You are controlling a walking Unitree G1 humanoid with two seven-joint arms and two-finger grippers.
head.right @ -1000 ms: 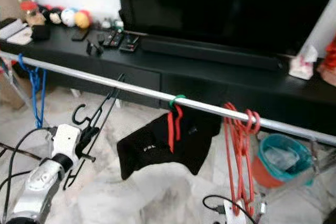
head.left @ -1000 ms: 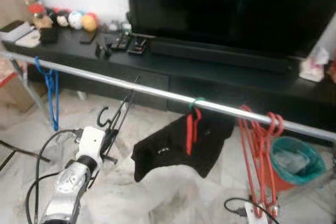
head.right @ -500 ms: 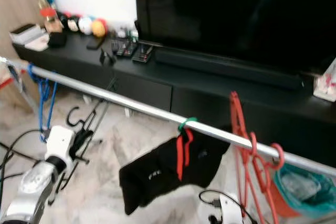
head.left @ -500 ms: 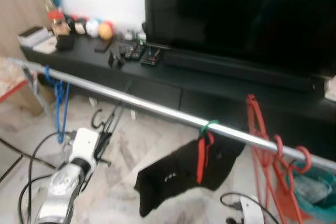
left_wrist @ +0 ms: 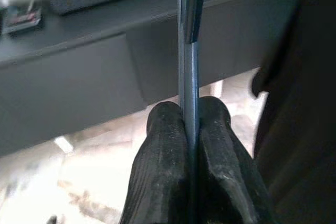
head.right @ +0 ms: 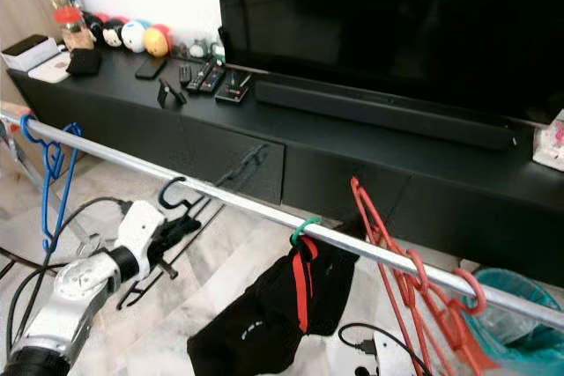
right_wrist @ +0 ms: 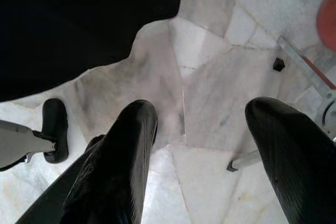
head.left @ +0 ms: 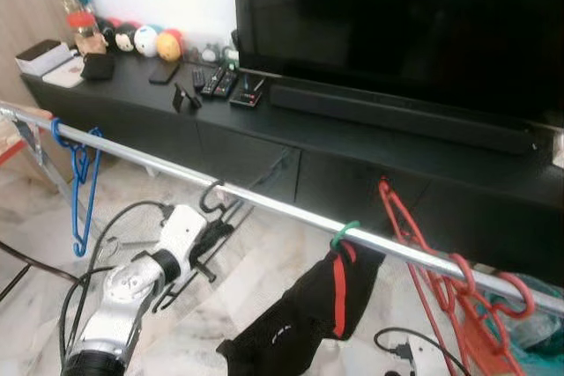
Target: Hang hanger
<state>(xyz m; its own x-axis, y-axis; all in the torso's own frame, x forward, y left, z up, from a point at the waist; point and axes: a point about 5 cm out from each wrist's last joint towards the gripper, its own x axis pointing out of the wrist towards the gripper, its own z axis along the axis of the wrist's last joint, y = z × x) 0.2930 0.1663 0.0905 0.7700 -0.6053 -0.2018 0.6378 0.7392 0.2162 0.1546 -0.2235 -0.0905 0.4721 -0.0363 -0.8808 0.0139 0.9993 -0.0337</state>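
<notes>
A black hanger [head.left: 231, 217] is pinched by its thin bar [left_wrist: 188, 72] in my left gripper [head.left: 210, 237], which is shut on it. The hanger's hook [head.right: 170, 189] curls up against the silver rail [head.left: 264, 206], left of the middle; I cannot tell whether it rests on the rail. The hanger's body slants up behind the rail toward the black TV console [head.left: 370, 143]. My right gripper [right_wrist: 202, 129] hangs open over the marble floor, with a black garment [right_wrist: 73, 24] beyond its fingers.
On the rail hang a blue hanger [head.left: 81, 184] at the left, a black garment [head.left: 304, 314] on a red hanger with a green hook [head.left: 345, 231], and several red hangers [head.left: 436, 261] at the right. A TV [head.left: 397, 24], remotes [head.left: 216, 84] and toys [head.left: 145, 40] sit on the console. A teal bin [head.right: 520, 328] stands at the right.
The camera has shifted. My left gripper has moved the black hanger to the right, so its hook, earlier below the rail, now reaches the rail.
</notes>
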